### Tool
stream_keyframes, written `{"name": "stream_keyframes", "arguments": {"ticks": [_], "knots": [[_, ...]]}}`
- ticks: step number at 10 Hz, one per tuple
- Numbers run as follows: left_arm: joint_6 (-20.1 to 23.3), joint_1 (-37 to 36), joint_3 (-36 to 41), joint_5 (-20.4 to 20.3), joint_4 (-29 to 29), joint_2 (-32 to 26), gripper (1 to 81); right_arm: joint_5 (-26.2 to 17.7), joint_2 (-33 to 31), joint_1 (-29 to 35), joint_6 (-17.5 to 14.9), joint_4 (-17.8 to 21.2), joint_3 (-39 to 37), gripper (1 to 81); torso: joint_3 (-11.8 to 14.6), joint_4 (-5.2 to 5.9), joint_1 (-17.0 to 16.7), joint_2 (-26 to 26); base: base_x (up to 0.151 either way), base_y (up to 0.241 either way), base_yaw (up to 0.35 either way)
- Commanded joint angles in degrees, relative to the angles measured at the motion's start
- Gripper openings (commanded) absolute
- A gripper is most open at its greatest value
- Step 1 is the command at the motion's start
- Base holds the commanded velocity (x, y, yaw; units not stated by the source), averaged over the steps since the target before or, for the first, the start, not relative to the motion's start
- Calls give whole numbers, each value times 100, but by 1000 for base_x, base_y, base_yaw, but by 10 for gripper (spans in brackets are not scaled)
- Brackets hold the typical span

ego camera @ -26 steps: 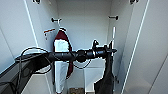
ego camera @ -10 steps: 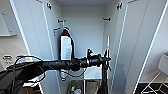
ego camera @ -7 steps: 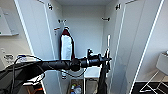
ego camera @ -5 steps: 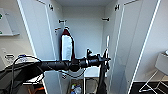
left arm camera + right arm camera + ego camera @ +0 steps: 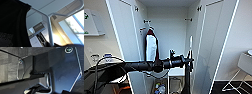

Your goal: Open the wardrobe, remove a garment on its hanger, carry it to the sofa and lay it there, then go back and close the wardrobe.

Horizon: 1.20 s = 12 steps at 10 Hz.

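the wardrobe point(image 5: 121, 37) is standing open in the head view, both white doors swung wide, the left door toward the wall and the right door point(image 5: 214, 42) angled outward. inside, a maroon jacket with white sleeves point(image 5: 151, 46) is hanging at the left end of the compartment, close to the left side wall. low in the compartment, a shelf and some small items are showing, too blurred to identify.

the left arm point(image 5: 146, 66) is reaching in from the left side and extending level across the wardrobe opening. at its far end the left gripper point(image 5: 190, 60) is sitting in front of the right part of the opening. a thin pale hanger point(image 5: 191, 42) is rising upright from the gripper, and a narrow dark garment point(image 5: 187, 80) is hanging straight down below it, seen edge-on.

in the left wrist view, the hanger point(image 5: 49, 25) is showing as a pale stem branching into two arms, and the black garment point(image 5: 12, 25) is draping beside it, with the ceiling and a bright window behind. the gripper's jaws appear to be clamping the hanger at the stem's base, though the fingers themselves are hard to make out.

the right wrist view is showing dark robot parts and wood-patterned floor point(image 5: 7, 69); the state of the right gripper's jaws cannot be told.

a white chair point(image 5: 244, 67) is standing at the far right.
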Motion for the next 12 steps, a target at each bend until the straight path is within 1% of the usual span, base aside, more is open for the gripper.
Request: {"name": "stream_keyframes", "arguments": {"ticks": [1, 4, 6, 7, 8, 9, 10, 12], "knots": [[86, -978, 97, -274, 141, -28, 10, -274, 40, 295, -21, -22, 65, 811, 0, 0, 10, 0, 0, 0, 0], [86, -881, 202, -265, 192, -160, 10, -274, 40, 295, -21, -30, 65, 811, 0, 0, 10, 2, 0, 0, 0], [86, -557, 474, -274, 465, -405, 10, -222, 48, 295, -21, -22, 65, 811, 0, 0, 10, 2, 0, 0, 0], [86, -398, 606, -404, 632, -590, 10, -213, 49, 303, -21, -22, 65, 811, 0, 0, 10, 2, 0, 0, 0], [86, -292, 703, -572, 677, -757, 10, -213, 40, 295, -21, -22, 65, 811, 0, 0, 10, 2, 0, 0, 0], [94, -292, 800, -538, 703, -915, 10, -212, 40, 295, -21, -22, 56, 811, 0, 0, 10, 2, 0, 0, 0], [77, -274, 888, -555, 808, -1004, 10, -204, 40, 295, -21, -22, 65, 811, 0, 0, 10, 2, 0, 0, 0], [51, -213, 985, -608, 817, -1118, 10, -204, 40, 295, -21, -22, 65, 811, 0, 0, 10, 2, 0, 0, 0]]}}
